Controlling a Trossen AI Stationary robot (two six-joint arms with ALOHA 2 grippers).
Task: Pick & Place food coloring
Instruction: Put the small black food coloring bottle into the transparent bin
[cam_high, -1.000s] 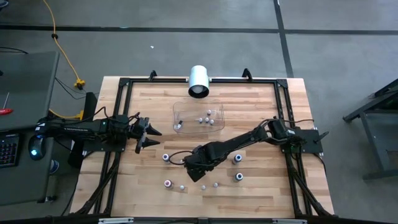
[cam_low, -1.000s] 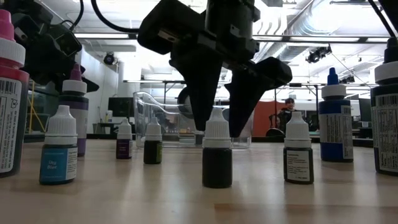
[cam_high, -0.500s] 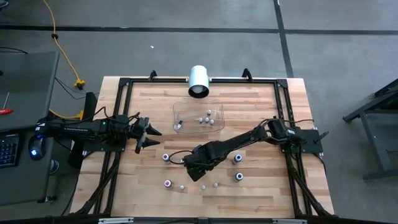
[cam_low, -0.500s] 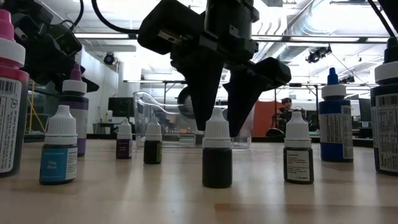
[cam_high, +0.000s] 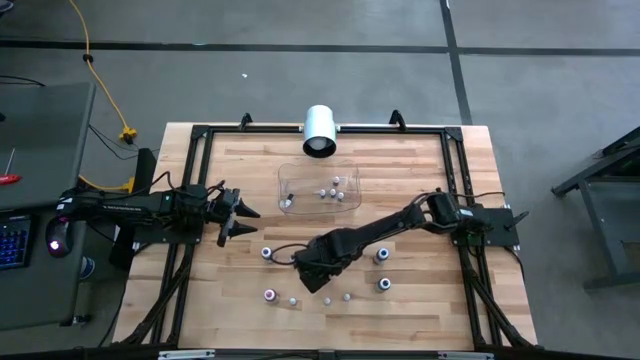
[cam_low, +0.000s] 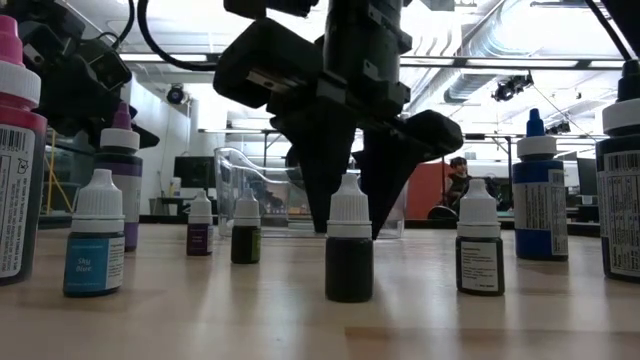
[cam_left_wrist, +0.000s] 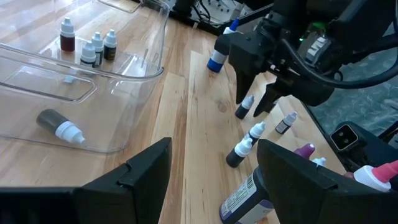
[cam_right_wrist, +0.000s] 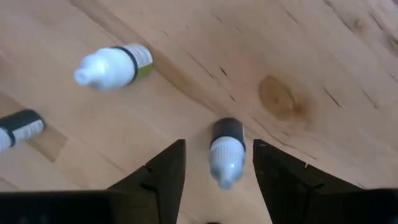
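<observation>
Left end effector (cam_high: 243, 216) just hangs spread wide over the worktop (cam_high: 420, 160), nothing in it. Right end effector (cam_low: 347, 205) straddles a dark food coloring bottle (cam_low: 349, 252) standing mid-worktop; fingers look not quite touching, hard to say.

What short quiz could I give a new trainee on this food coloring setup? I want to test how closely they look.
1. True or false: the right pincer straddles the white cap of a dark bottle that stands upright on the table.
2. What lies on its side in the clear tray? A) a bottle with a white cap B) a spoon C) a blue lid
3. Fill in: the left pincer waits off to the tray's ____ side in the overhead picture.

Key: 1 true; 2 A; 3 left
</observation>
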